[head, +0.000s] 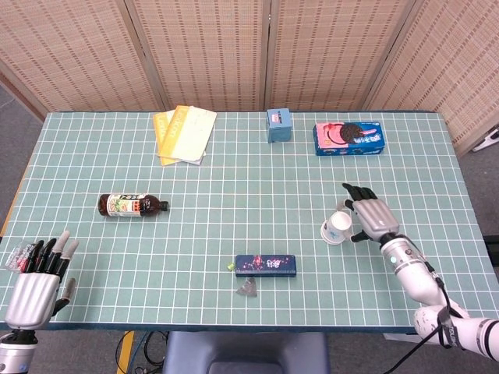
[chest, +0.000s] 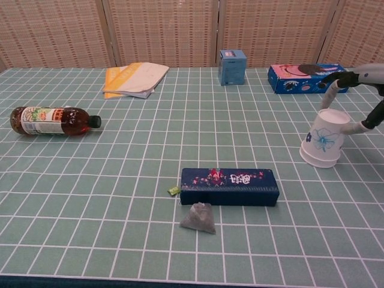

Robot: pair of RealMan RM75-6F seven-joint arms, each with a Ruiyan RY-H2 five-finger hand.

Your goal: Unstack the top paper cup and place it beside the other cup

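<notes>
A white paper cup stack [head: 337, 227] with a blue flower print [chest: 324, 139] stands mouth down and slightly tilted at the table's right. My right hand [head: 369, 213] sits just right of it, fingers spread. In the chest view its fingers [chest: 333, 86] arch over the cup's upturned base and the thumb reaches the cup's right side, but nothing is gripped. Whether it touches the cup I cannot tell. My left hand [head: 35, 282] hovers open off the front left corner, holding nothing, and only the head view shows it.
A dark blue case [chest: 229, 186] with a grey pouch [chest: 198, 218] lies in front of centre. A bottle [chest: 53, 120] lies at the left, booklets [chest: 134, 78] at the back left. A small blue box [chest: 232, 66] and a cookie box [chest: 303, 77] stand behind.
</notes>
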